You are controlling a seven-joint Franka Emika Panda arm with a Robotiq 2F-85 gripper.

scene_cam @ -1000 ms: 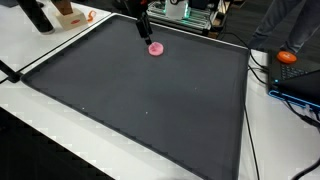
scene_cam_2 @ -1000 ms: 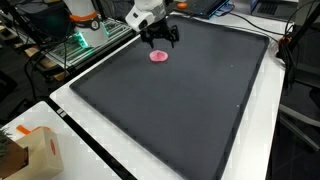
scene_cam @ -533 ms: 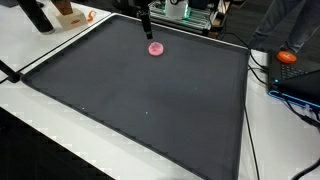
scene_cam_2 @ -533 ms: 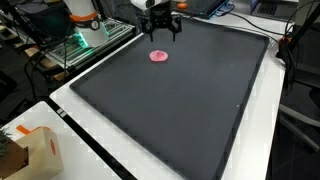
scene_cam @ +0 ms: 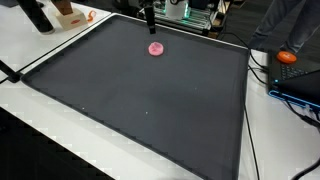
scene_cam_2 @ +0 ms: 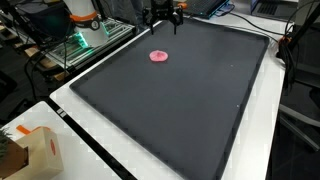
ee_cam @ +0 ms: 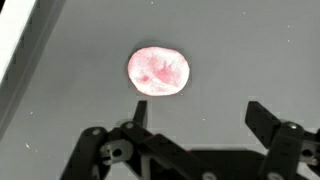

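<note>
A small flat pink disc lies on the dark grey mat near its far edge. In the wrist view the pink disc sits just beyond my fingertips, slightly toward the left finger. My gripper hangs well above the disc, open, with nothing between its fingers. In both exterior views the gripper is raised near the top of the picture, above and behind the disc.
The mat covers a white table. An orange object and cables lie at the right edge. A cardboard box stands on a near corner. Green-lit equipment sits beside the robot base.
The gripper has risen straight up from just over the pink disc, staying open. The disc has not moved.
</note>
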